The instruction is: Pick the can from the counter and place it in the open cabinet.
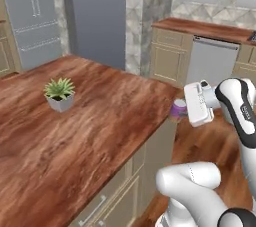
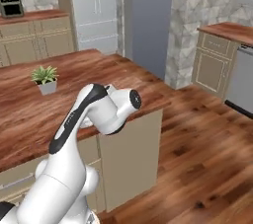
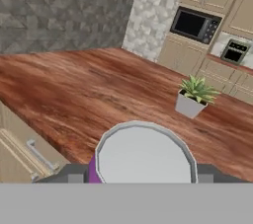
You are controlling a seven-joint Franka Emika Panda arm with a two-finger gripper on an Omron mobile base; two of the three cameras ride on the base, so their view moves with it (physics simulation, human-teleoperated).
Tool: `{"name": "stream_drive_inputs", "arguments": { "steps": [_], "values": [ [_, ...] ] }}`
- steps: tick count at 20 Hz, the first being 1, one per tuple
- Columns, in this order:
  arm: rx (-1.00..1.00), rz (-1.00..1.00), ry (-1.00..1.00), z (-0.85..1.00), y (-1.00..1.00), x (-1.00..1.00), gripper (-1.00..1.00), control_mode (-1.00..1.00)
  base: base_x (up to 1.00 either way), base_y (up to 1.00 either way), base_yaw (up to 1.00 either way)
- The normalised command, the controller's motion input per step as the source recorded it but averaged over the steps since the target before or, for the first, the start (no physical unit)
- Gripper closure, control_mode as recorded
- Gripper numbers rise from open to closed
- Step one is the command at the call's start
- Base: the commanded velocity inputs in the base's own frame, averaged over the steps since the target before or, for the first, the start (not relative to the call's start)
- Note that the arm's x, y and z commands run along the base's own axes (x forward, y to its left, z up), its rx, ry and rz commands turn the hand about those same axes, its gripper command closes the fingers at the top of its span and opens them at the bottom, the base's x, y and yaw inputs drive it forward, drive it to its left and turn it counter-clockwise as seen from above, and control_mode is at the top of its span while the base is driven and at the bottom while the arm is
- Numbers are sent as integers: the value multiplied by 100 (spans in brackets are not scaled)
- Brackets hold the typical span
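kitchen | wood counter (image 1: 75, 136) | fridge (image 1: 32, 16) | dishwasher (image 1: 212, 61) | microwave (image 3: 194, 24)

Can (image 1: 178, 108) half hidden behind hand; jaws visible on both sides of can; can (image 3: 143, 154) bottom cut off in hand view.

No text, label, brand, number or sign can be read in any view. A small dark marking sits on the black band of the arm (image 1: 246, 108) at the right edge of the left base view, but it is too blurred to make out. The can's (image 3: 143, 154) silver top is blank.
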Motion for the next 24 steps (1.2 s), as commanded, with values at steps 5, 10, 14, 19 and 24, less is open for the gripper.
{"name": "stream_drive_inputs", "arguments": {
  "steps": [5,10,14,19,24],
  "values": [
    [0,0,0,0,0,0,100,100,0,0,-62],
    [0,0,0,0,0,0,100,100,-11,3,-56],
    [0,0,0,0,0,0,100,100,-14,5,-53],
    [0,0,0,0,0,0,100,100,-9,3,-52],
    [0,0,0,0,0,0,100,100,-7,4,-52]
  ]
}}
